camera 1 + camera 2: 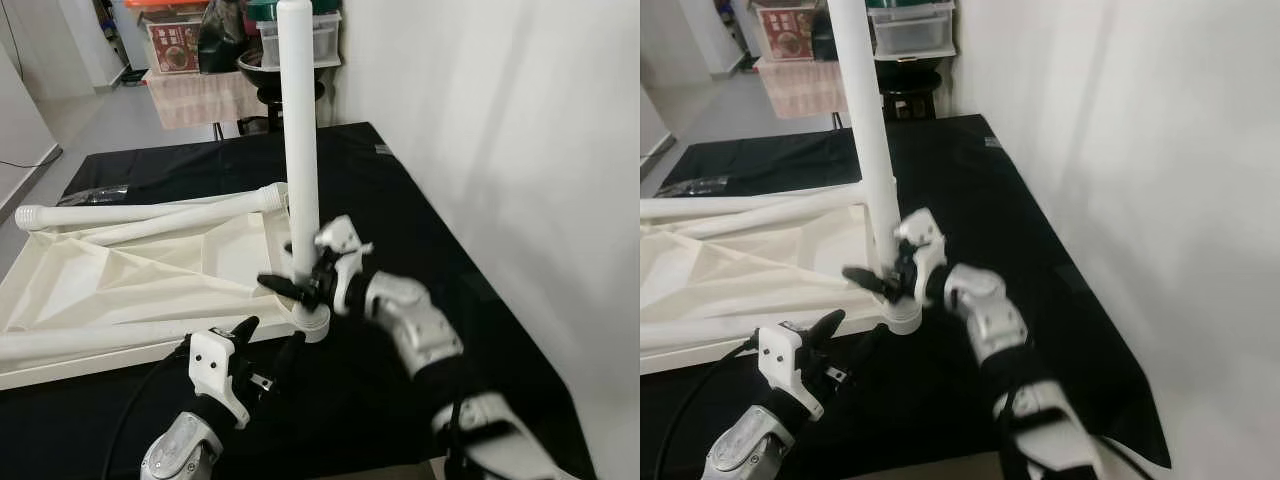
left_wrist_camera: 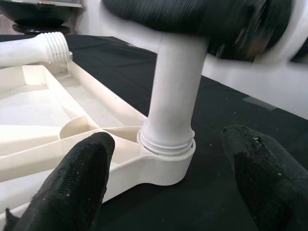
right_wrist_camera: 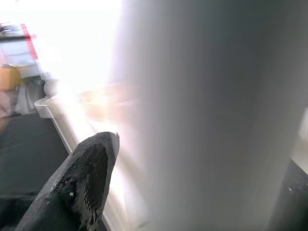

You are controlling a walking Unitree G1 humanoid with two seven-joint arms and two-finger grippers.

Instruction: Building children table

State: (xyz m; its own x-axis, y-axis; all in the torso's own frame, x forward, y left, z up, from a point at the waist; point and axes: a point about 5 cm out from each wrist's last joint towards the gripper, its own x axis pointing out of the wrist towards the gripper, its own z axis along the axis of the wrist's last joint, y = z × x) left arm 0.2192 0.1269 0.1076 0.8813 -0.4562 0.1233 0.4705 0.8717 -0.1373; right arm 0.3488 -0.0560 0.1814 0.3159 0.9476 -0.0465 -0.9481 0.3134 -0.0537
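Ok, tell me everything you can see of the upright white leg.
The upright leg is a smooth white plastic tube, standing vertical with its threaded foot in the round corner socket of the upturned white tabletop. The right hand grips it just above the socket. The left hand hovers open nearby, apart from it.

The upright leg [image 1: 298, 130] blocks the tabletop's [image 1: 150, 270] near corner; bare black cloth [image 1: 400, 210] lies open toward the wall [image 1: 520, 150].

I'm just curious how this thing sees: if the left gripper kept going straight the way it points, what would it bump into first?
Probably the corner socket of the white tabletop, where the upright leg stands. The left gripper points at it with open fingers; depth is hard to judge.
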